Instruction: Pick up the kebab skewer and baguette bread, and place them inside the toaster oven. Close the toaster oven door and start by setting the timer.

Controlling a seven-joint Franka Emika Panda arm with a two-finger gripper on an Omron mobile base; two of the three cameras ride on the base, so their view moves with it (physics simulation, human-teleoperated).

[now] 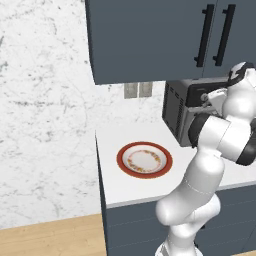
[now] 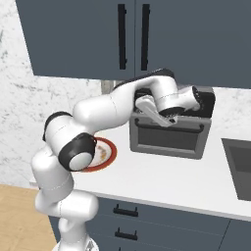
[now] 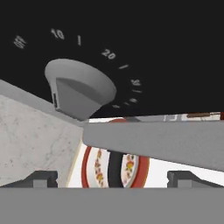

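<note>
Fingers (image 3: 112, 177) of the white robot arm are hanging spread wide and grasping nothing, poised at the top front of the boxy dark grey toaster oven (image 2: 169, 135). That oven is sitting on the white desk (image 2: 162, 184), under the dark blue wall cabinets (image 2: 147, 34). Its dark glass-paned door (image 2: 169, 137) with the horizontal bar handle is looking shut in the right base view. To the oven's left, a round red-rimmed plate (image 1: 144, 160) is lying bare on the desk. Neither skewer nor baguette can be made out, so they are probably inside the oven already. Through the hand view, a grey cone-shaped timer knob (image 3: 78, 89) is sitting close ahead on the oven's black panel, ringed by pale minute marks. Judging by its look, the knob is rigid, smooth and likely a little slippery. The best hold seems to be pinching its raised flat rib from both sides, then twisting steadily.
</note>
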